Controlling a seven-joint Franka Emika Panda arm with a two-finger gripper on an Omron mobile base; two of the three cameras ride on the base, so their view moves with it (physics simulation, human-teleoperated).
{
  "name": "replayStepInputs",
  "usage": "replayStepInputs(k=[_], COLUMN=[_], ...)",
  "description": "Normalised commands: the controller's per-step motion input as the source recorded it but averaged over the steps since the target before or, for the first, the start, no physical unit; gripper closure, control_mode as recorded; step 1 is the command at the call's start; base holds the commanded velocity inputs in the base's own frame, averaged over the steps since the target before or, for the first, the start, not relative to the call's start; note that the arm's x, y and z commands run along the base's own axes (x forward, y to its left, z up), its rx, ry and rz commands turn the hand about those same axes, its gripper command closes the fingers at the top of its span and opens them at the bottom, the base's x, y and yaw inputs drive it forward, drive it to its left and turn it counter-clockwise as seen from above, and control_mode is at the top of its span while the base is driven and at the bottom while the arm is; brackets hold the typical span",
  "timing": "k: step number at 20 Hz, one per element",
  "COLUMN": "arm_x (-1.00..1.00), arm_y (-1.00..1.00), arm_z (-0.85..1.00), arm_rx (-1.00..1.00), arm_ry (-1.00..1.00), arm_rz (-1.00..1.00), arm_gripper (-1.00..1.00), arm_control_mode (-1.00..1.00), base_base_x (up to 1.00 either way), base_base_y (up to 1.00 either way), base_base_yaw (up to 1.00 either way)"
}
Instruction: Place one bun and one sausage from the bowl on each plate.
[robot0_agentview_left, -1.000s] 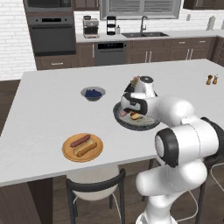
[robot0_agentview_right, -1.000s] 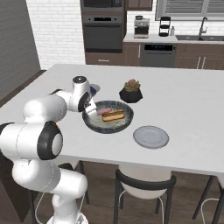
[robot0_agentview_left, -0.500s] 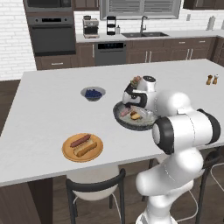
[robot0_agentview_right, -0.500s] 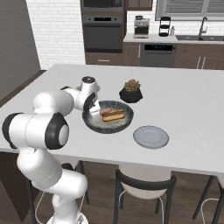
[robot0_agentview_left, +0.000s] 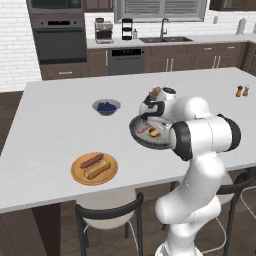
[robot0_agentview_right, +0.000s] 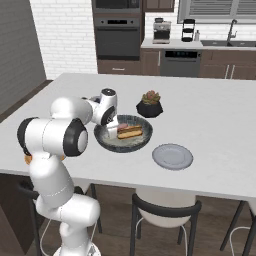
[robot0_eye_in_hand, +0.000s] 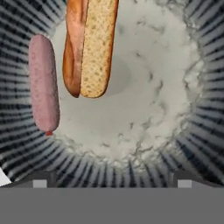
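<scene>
The fingers (robot0_eye_in_hand: 112, 179) hang spread wide and empty just above the bowl (robot0_agentview_left: 140, 136), which sits mid-table. Inside it a bun (robot0_eye_in_hand: 91, 43) and a sausage (robot0_eye_in_hand: 43, 83) lie side by side on the pale speckled floor. The orange-tan plate (robot0_agentview_left: 78, 176), at the near left of the table (robot0_agentview_left: 60, 130), already carries a bun and sausage. The pale grey plate (robot0_agentview_right: 172, 156) lies bare beside the bowl.
</scene>
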Motion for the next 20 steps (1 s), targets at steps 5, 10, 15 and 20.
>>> replayStepInputs(k=[5,10,15,20], arm_x=[0.25,0.26,0.11,0.12], arm_y=[0.22,0.15,0.0,-0.07], arm_z=[-0.23,-0.25,-0.26,-0.11], arm_rx=[0.0,0.0,0.0,0.0], arm_ry=[0.0,0.0,0.0,0.0], arm_rz=[-0.12,-0.1,-0.04,0.0], arm_gripper=[-1.0,-1.0,-1.0,-1.0], arm_control_mode=[-1.0,-1.0,-1.0,-1.0], base_base_x=[0.0,0.0,0.0,0.0], base_base_y=[0.0,0.0,0.0,0.0], base_base_yaw=[0.0,0.0,0.0,0.0])
